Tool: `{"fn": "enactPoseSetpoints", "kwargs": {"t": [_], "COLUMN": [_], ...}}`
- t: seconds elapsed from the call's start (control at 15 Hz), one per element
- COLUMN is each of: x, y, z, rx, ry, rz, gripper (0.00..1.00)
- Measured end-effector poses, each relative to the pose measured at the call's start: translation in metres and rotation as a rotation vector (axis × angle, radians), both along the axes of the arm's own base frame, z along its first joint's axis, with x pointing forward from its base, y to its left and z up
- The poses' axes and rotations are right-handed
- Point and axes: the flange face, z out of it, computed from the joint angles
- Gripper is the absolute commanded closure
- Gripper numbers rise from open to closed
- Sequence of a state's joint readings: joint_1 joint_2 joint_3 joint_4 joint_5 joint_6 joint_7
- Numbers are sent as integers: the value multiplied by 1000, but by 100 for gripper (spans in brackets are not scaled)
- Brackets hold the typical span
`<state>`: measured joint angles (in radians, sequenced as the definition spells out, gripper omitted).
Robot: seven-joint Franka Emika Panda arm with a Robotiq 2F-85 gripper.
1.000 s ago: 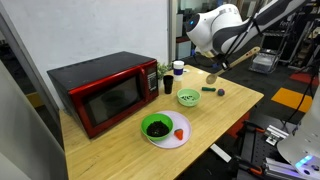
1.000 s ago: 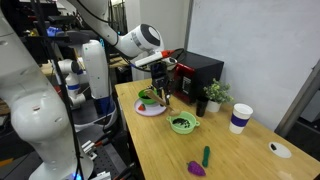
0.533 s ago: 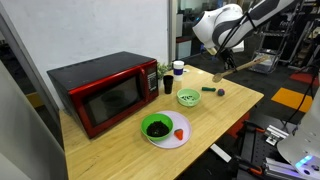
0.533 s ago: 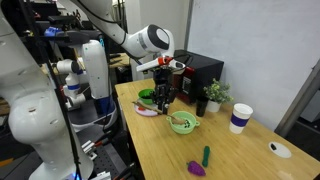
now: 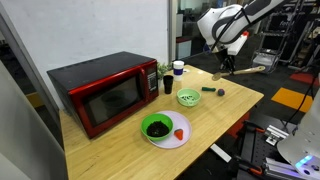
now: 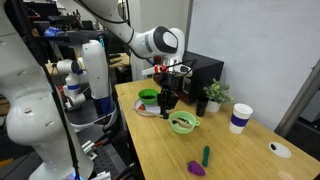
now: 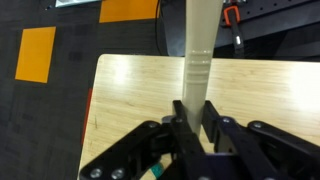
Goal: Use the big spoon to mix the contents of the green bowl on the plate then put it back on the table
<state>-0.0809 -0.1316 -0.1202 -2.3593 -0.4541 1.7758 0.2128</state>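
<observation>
My gripper (image 5: 224,68) is shut on the big spoon (image 5: 252,70) and holds it in the air above the right end of the table (image 5: 120,150). In the wrist view the pale handle (image 7: 196,50) runs up from between the shut fingers (image 7: 194,112). The dark green bowl (image 5: 156,127) with blackish contents (image 5: 157,128) sits on the white plate (image 5: 176,140), well away from the gripper. In an exterior view the gripper (image 6: 168,100) hangs between the green bowl (image 6: 148,96) and a lime-green bowl (image 6: 183,123).
A red microwave (image 5: 100,90) stands at the back. A lime-green bowl (image 5: 188,98), a dark cup with a plant (image 5: 167,82), a white cup (image 6: 239,118) and small green and purple items (image 6: 204,158) are on the table. A red piece (image 5: 180,133) lies on the plate.
My gripper has carried the spoon away from the plate, down and toward the table's far end. The bowls and plate have not moved.
</observation>
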Motion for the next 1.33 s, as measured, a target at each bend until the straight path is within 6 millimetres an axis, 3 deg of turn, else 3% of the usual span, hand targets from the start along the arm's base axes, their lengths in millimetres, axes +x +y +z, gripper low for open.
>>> {"fn": "enactPoseSetpoints", "kwargs": {"t": [0.73, 1.33], "x": [31, 16], "y": [-25, -43], "z": [-31, -58], "rx": [44, 37], "ry": [-254, -391], "rz": [-113, -225], "gripper": [94, 94]}}
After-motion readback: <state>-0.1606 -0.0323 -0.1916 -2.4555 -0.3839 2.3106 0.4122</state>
